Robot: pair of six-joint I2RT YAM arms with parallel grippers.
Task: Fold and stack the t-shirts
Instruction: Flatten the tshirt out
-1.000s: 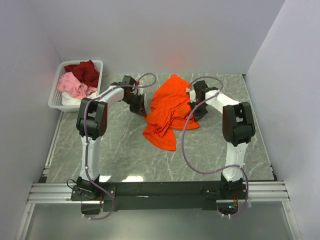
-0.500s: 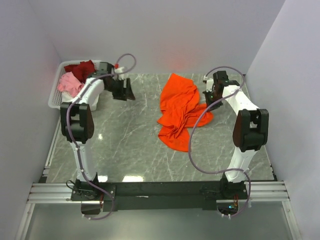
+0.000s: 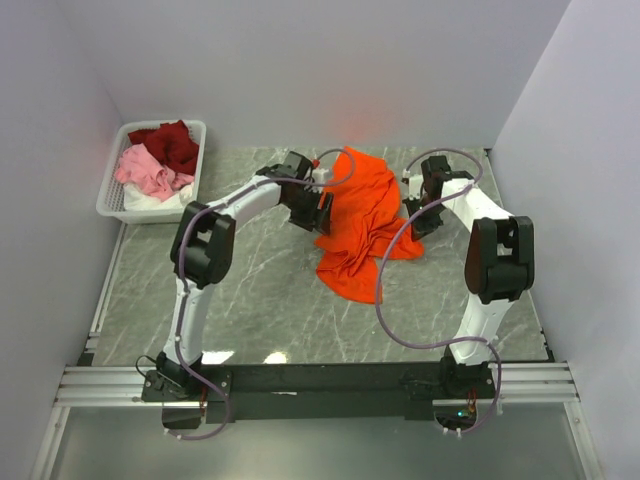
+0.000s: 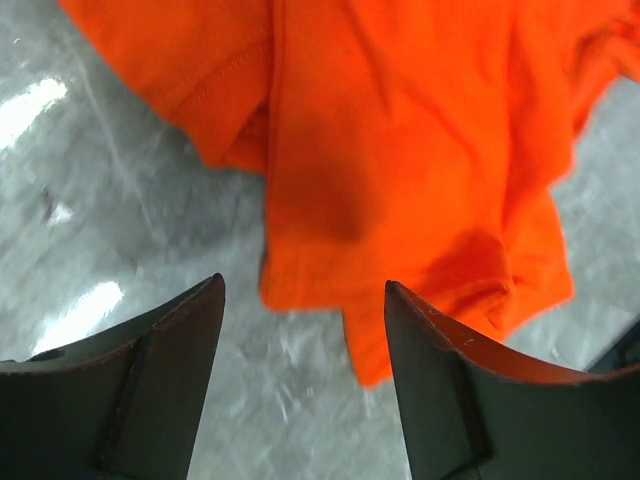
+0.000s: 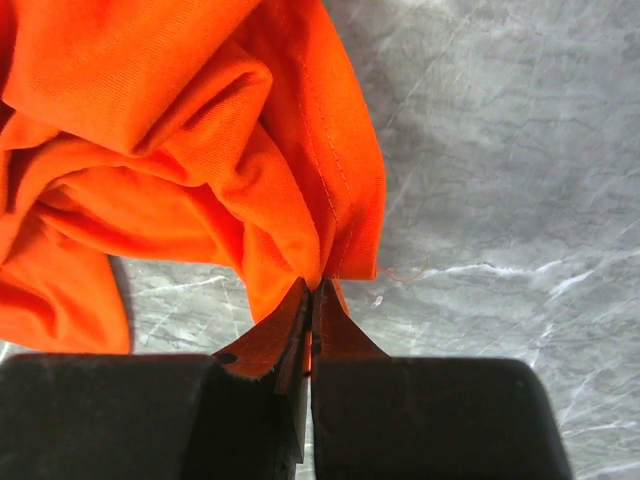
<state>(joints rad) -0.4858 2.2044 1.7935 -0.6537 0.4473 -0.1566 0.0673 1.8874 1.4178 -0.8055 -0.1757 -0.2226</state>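
The bright orange t-shirt (image 3: 360,215) lies crumpled on the grey marble table (image 3: 230,290), right of centre. My left gripper (image 3: 320,212) hovers open at the shirt's left edge. In the left wrist view its jaws stand wide apart (image 4: 303,285) over a bottom corner of the orange cloth (image 4: 400,150), with nothing between them. My right gripper (image 3: 418,220) is at the shirt's right edge. In the right wrist view it is shut (image 5: 312,285) on a bunched hem of the orange shirt (image 5: 150,130). Dark red (image 3: 170,142), pink (image 3: 145,170) and white (image 3: 150,198) t-shirts lie in the basket.
The white slotted basket (image 3: 112,200) stands at the table's back left corner against the left wall. White walls close in the table at the back and on both sides. The arm bases and a metal rail (image 3: 320,382) run along the near edge.
My left gripper let go of the shirt, opened, swung out toward the basket and came back to the shirt's left edge. My right gripper dragged the shirt to the right.
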